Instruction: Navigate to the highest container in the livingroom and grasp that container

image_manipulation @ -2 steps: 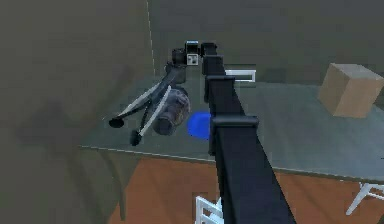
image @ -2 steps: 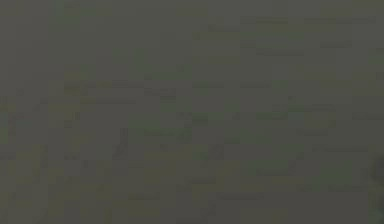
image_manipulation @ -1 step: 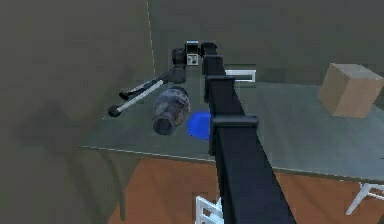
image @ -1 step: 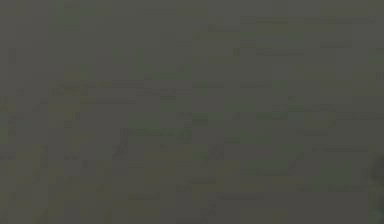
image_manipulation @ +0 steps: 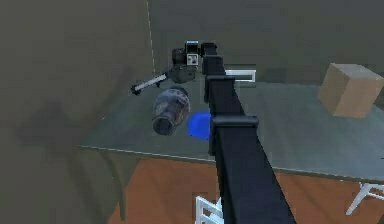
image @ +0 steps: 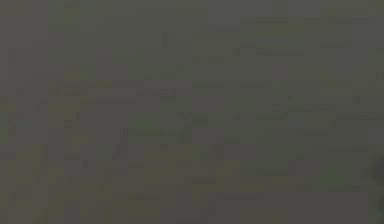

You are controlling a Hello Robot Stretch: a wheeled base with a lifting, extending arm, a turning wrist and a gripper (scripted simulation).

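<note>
Arm out across a glass-like table, gripper near a patterned container; looks like the grasp stage.

Plain grey wall (image: pixel 190 110) ahead. In the arm side view there is a grey-green table (image_manipulation: pixel 300 130), the dark arm (image_manipulation: pixel 240 150) across it, and a cardboard box (image_manipulation: pixel 350 88) at the table's right end, well apart. The container (image_manipulation: pixel 170 108) shows left of the arm, just beside a blue disc (image_manipulation: pixel 200 126). It is rounded and opaque, probably ceramic, so likely rigid, slick, breakable and fairly light; best taken across the belly or neck. It seems tipped, long axis upper right to lower left, darker end at lower left, though this is not certain. The gripper (image_manipulation: pixel 160 78) is just up-picture of it; cannot tell its finger setting or whether it holds anything.
</note>
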